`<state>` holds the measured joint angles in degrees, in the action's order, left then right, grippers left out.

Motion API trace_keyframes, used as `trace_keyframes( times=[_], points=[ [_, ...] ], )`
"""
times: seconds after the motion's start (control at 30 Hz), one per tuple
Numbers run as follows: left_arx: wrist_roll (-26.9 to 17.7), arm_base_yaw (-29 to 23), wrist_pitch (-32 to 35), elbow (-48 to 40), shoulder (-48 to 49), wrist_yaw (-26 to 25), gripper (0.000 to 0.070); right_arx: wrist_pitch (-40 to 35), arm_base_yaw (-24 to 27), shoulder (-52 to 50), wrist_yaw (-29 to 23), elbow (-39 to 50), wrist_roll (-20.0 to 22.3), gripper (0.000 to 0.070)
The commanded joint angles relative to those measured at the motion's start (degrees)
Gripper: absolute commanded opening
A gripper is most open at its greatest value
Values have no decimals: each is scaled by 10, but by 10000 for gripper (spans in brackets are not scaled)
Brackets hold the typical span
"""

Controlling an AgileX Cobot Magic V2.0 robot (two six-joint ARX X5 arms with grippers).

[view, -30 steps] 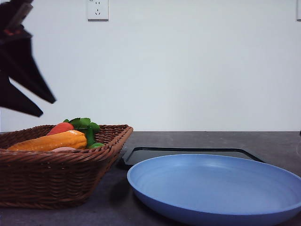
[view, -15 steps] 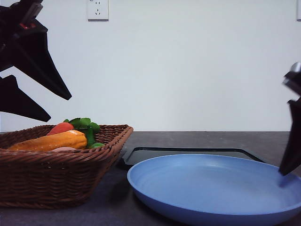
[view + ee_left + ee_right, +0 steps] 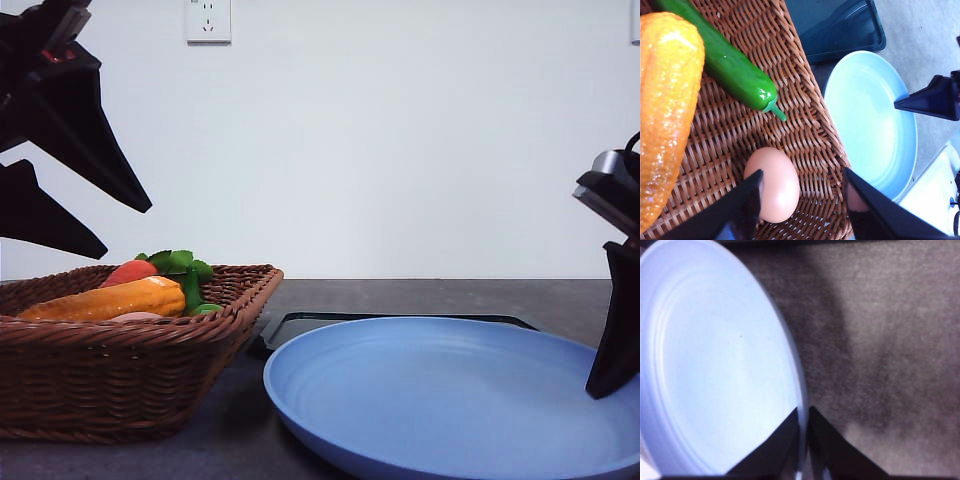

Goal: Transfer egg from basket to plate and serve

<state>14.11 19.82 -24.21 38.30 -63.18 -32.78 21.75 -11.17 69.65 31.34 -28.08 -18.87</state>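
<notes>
1. Front view: the left hand (image 3: 95,225) hangs above the basket (image 3: 120,375) with its fingers spread apart.
2. The egg (image 3: 772,184) lies on the basket's weave beside the corn cob (image 3: 665,115) and green pepper (image 3: 732,72), between the spread fingers.
3. The right hand (image 3: 803,435) pinches the rim of the plate (image 3: 440,400) on the worktop (image 3: 420,295).

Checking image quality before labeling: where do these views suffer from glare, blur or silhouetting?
Front view: left end effector is a backlit black silhouette. Left wrist view: glare on the corn cob, plate washed pale, egg sharp. Right wrist view: soft focus, tabletop mottled.
</notes>
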Motion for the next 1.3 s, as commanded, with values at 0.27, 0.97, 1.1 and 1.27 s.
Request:
trace_keyframes(
  times=[0.27,0.97,1.1,1.27],
  points=[
    [20,79,-1,10,-10,97,456,59,20,-103,-28,-9,2,0],
    [-15,167,5,37,-161,243,428,66,21,-142,-59,-9,2,0],
    [-15,167,6,38,-161,243,311,66,21,-142,-59,-9,2,0],
    [-23,167,1,46,-161,243,211,66,21,-142,-59,-9,2,0]
  ],
)
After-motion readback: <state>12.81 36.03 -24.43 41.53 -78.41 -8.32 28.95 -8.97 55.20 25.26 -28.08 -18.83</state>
